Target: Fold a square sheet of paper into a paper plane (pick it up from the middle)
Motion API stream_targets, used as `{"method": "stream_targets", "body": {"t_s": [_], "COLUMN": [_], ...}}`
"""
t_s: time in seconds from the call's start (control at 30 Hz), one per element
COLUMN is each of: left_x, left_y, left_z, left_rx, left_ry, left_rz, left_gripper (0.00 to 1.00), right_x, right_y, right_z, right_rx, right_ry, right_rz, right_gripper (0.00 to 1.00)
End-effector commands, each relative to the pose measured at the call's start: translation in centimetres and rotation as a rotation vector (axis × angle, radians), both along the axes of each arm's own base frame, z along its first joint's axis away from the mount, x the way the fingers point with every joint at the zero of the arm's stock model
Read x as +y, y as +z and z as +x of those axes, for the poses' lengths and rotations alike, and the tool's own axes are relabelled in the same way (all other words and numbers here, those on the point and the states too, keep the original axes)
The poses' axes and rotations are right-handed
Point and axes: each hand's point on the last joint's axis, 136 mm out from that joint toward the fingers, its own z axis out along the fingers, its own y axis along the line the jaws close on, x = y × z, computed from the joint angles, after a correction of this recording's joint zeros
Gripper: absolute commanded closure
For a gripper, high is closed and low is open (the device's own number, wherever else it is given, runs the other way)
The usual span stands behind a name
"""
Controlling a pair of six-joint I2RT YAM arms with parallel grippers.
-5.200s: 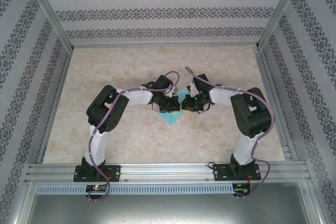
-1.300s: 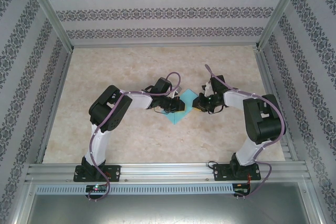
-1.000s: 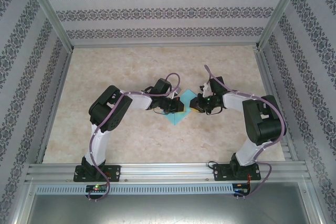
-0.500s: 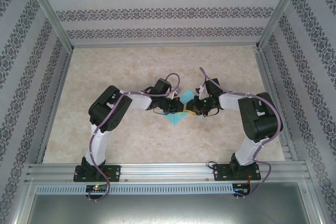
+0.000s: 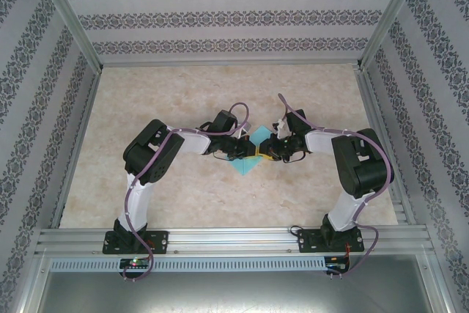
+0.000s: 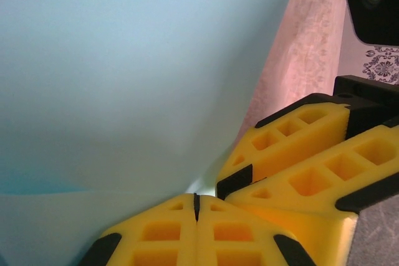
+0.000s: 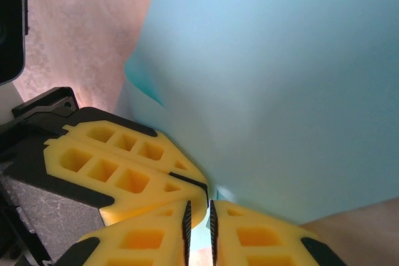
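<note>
The square sheet of paper is turquoise and lies partly folded at the table's middle, with one flap standing up behind the grippers. My left gripper meets it from the left. In the left wrist view the left gripper is shut, and the paper runs down into its tips. My right gripper faces it tip to tip. In the right wrist view the right gripper shows a narrow gap at the edge of the paper, clamping nothing. The left fingers lie beside it.
The beige marbled table stretches behind and to both sides. Patterned walls and aluminium posts fence it in. A metal rail at the near edge carries both arm bases.
My right gripper has moved left and slightly nearer until its tips meet the left gripper at the paper, and its jaws have parted a little. The left arm has stayed put.
</note>
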Motion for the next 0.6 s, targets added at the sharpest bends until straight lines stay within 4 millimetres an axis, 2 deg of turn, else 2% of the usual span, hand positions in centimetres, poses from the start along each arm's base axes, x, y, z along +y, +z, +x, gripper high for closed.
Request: {"method": "stream_targets", "body": {"t_s": [0.0, 0.27, 0.57], "left_x": [0.0, 0.2, 0.2], "left_y": [1.2, 1.2, 1.0], "left_z": [0.1, 0.4, 0.3], "left_rx": [-0.007, -0.001, 0.004], "left_ry": [0.004, 0.018, 0.016], "left_rz": [-0.049, -0.062, -0.057], "left_gripper": [1.0, 1.0, 1.0], "right_x": [0.3, -0.2, 1.3], "right_y": [-1.1, -1.4, -0.5], "right_z": [-1.0, -1.4, -0.7], "right_rx": [0.047, 0.063, 0.036], "right_ry": [0.017, 0.028, 0.026], "right_rz": [-0.002, -0.044, 0.03], "right_gripper": [0.82, 0.82, 0.82]}}
